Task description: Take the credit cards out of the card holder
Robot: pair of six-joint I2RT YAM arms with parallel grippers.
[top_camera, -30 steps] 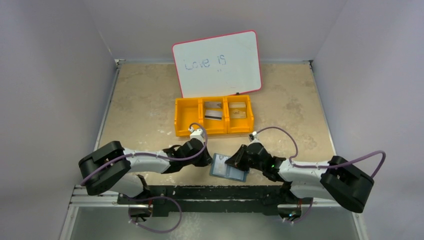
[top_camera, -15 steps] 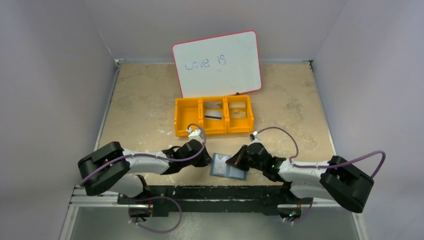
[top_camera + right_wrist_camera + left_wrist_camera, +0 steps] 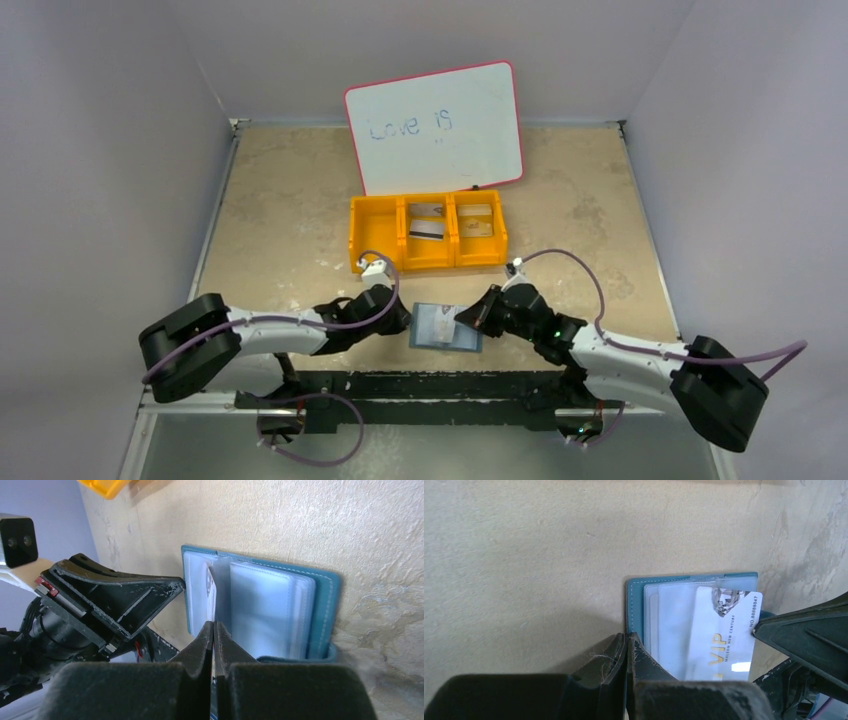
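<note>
Table [image 3: 280,200]: tan, worn surface. A pink-rimmed whiteboard [image 3: 435,125] leans at the far side. Just in front of it sits an orange bin [image 3: 352,240] of three compartments, with cards [image 3: 427,222] lying in the middle and right ones.

The card holder [image 3: 445,327] lies open and flat on the table at the near edge, between the two arms, clear sleeves facing up.

Left gripper [image 3: 626,642]: jaws fully closed, tips at the holder's left edge; whether they pinch the cover cannot be determined.

Right gripper [image 3: 214,630]: jaws closed on a white card [image 3: 724,635] printed "VIP", which sits partly out of its sleeve.
</note>
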